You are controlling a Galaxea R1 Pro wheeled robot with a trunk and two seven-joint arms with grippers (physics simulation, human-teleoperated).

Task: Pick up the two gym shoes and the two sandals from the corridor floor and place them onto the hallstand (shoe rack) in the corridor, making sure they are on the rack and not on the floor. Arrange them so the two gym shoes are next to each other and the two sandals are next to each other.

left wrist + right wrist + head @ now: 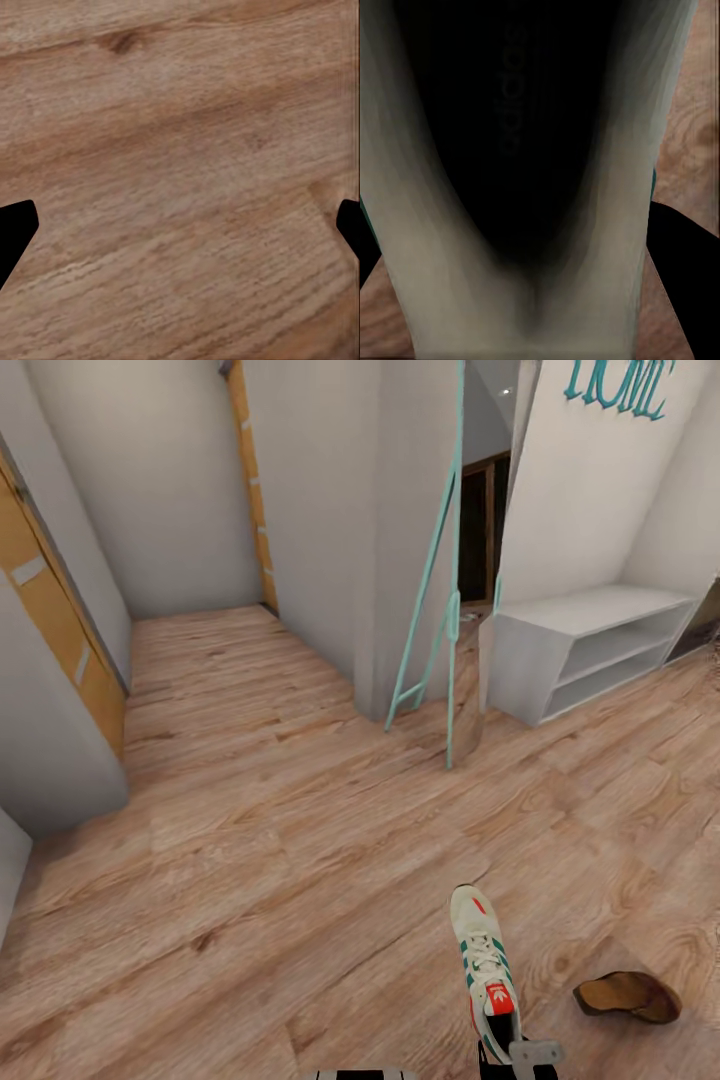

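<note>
Open light-brown wood-plank floor (260, 840) is seen ahead; passage is narrowed by a grey-white wall pillar (385, 530) and a leaning teal metal frame (440, 590).

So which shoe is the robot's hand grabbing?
The white gym shoe with green stripes. The right gripper sits at its heel, while the brown sandal lies by itself on the floor beside it.
</note>
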